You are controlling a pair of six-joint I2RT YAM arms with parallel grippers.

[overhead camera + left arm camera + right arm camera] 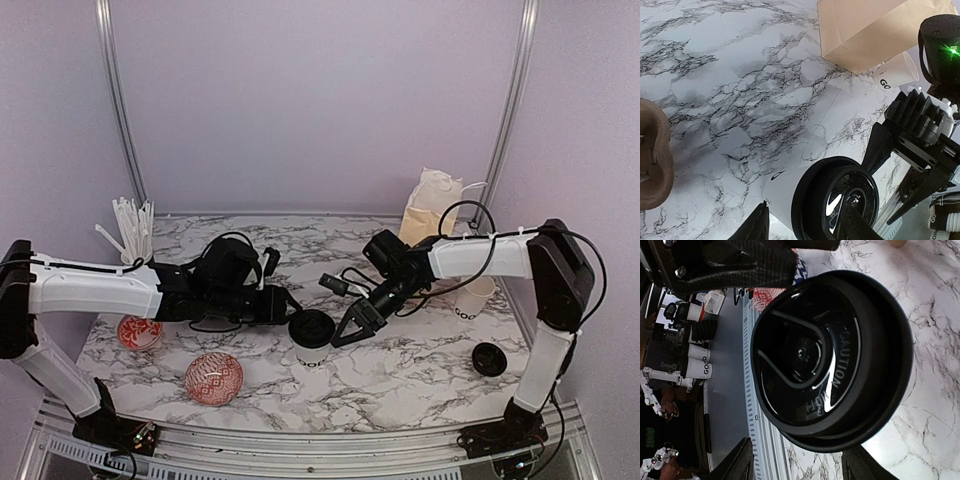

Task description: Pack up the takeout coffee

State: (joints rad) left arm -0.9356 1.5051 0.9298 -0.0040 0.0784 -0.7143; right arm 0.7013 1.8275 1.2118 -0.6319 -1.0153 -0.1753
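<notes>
A white paper cup (311,350) with a black lid (311,328) stands at the table's middle. My left gripper (290,312) is closing on it from the left. In the left wrist view its fingers are at the lid (840,200), one of them in front of it. My right gripper (346,334) is open, its tips just right of the lid. In the right wrist view the lid (830,355) fills the frame beyond the spread fingers (742,462). A second cup (473,297) stands open at the right, with a loose lid (489,358) near it. The brown carrier (652,165) shows only in the left wrist view.
A tan paper bag (432,205) stands at the back right. Two red-and-white bowls (139,331) (213,377) sit at the front left. A holder of white stirrers (133,232) stands at the back left. The right arm's cables hang near the cup.
</notes>
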